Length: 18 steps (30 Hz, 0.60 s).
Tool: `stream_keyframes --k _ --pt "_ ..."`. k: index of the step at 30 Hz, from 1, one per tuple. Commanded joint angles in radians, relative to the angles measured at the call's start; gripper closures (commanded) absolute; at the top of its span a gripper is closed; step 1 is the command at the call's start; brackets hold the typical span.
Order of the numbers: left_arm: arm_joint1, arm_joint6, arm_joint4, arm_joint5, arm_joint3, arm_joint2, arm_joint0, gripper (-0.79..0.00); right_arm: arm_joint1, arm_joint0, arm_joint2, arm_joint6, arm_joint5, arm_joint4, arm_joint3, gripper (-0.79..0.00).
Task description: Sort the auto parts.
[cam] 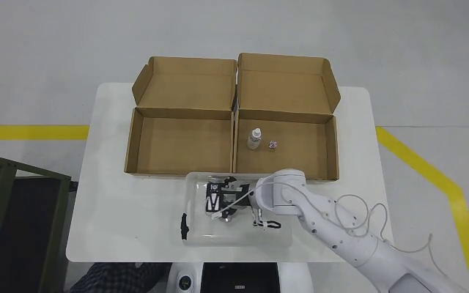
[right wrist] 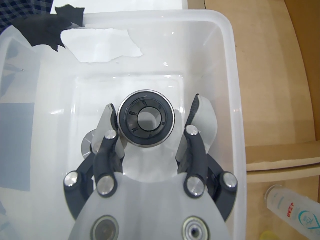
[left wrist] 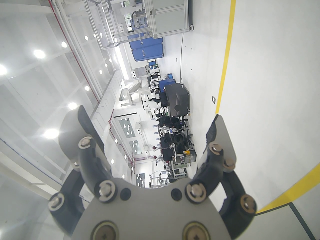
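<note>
Down inside a translucent white plastic bin (right wrist: 232, 81), at the near edge of the white table (cam: 117, 190), we see the right gripper (right wrist: 153, 103) spread wide around a round black-and-silver bearing (right wrist: 132, 126). One finger pad (right wrist: 114, 118) sits against the bearing's steel rim and the other stands apart from it, so nothing is clamped. The bearing lies flat on the bin floor with its bore facing straight up at the wrist camera and its axis upright. Being round, it shows no long side. A small silver disc (right wrist: 86, 146) peeks out from behind the touching finger, and torn black tape (right wrist: 50, 28) clings to the bin's rim.

Just beyond the bin, two open brown cardboard boxes (cam: 179, 143) stand side by side, their lids folded back. The one on the robot's right holds a small white bottle (cam: 253, 138) and, near it, a tiny pinkish piece (cam: 272, 145).

The left gripper (left wrist: 150, 114), fingers wide apart and holding nothing, points into a bright factory hall with ceiling lamps, framed machine enclosures and a curving yellow floor line (left wrist: 226, 51).
</note>
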State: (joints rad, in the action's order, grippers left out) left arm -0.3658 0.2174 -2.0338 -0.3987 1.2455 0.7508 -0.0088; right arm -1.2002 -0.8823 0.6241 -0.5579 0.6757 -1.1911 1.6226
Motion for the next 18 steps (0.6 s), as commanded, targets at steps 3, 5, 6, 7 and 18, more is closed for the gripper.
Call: stream_keyframes --k 3,5,6,7,18 --pt "0.000 0.000 0.000 0.000 0.000 0.000 0.000 -0.785 -0.004 0.002 -0.001 -0.006 0.010 0.009 -0.007 -0.308" --pt "0.000 0.000 0.000 0.000 0.000 0.000 0.000 -0.785 -0.005 0.001 0.000 -0.010 0.014 0.013 -0.005 -0.160" --pt "0.000 0.000 0.000 0.000 0.000 0.000 0.000 -0.785 -0.005 0.000 0.001 -0.012 0.016 0.014 -0.003 -0.058" --pt "0.000 0.000 0.000 0.000 0.000 0.000 0.000 -0.785 -0.005 -0.001 0.003 -0.015 0.019 0.016 0.002 0.000" --pt "0.000 0.000 0.000 0.000 0.000 0.000 0.000 -0.785 0.005 -0.028 0.050 0.008 0.039 0.019 0.074 0.000"
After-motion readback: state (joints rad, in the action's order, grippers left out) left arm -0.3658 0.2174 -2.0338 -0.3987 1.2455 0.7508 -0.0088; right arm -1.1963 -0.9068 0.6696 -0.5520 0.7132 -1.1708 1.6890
